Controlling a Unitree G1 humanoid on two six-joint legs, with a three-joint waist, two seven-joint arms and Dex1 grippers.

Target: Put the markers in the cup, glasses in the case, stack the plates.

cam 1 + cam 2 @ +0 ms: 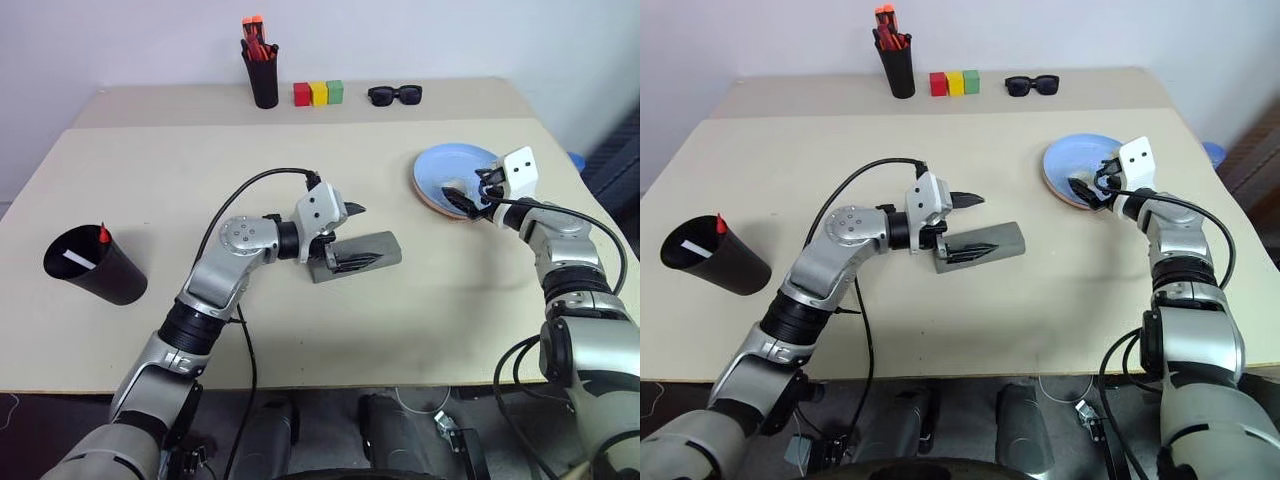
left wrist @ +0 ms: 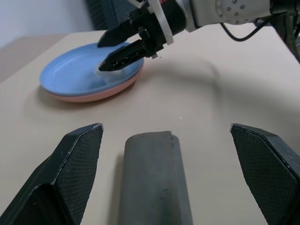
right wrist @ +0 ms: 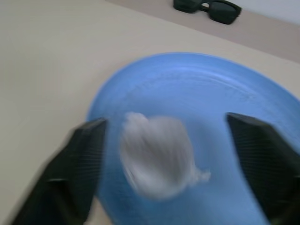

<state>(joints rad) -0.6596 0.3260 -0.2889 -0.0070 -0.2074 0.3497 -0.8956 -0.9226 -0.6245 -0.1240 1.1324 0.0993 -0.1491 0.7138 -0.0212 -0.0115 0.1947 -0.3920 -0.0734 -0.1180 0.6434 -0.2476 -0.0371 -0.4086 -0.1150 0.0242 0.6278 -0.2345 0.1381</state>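
The light blue plate (image 1: 440,170) lies on the salmon pink plate (image 2: 89,96) at the table's right. My right gripper (image 1: 464,196) hovers over their near rim, open, with a crumpled white wad (image 3: 157,157) loose between its fingers above the blue plate. At the table's centre lies the grey case (image 1: 375,248), closed. My left gripper (image 1: 354,237) is open, and its two fingers straddle one end of the case. The black cup (image 1: 112,275) stands at the left with the red marker (image 1: 103,235) and the white marker (image 1: 78,260) inside. The glasses are in view.
On the back table stand a black pen holder (image 1: 263,78) with orange-tipped pens, a row of red, yellow and green blocks (image 1: 318,93), and black sunglasses (image 1: 395,95). Bare tabletop lies between the cup and the case.
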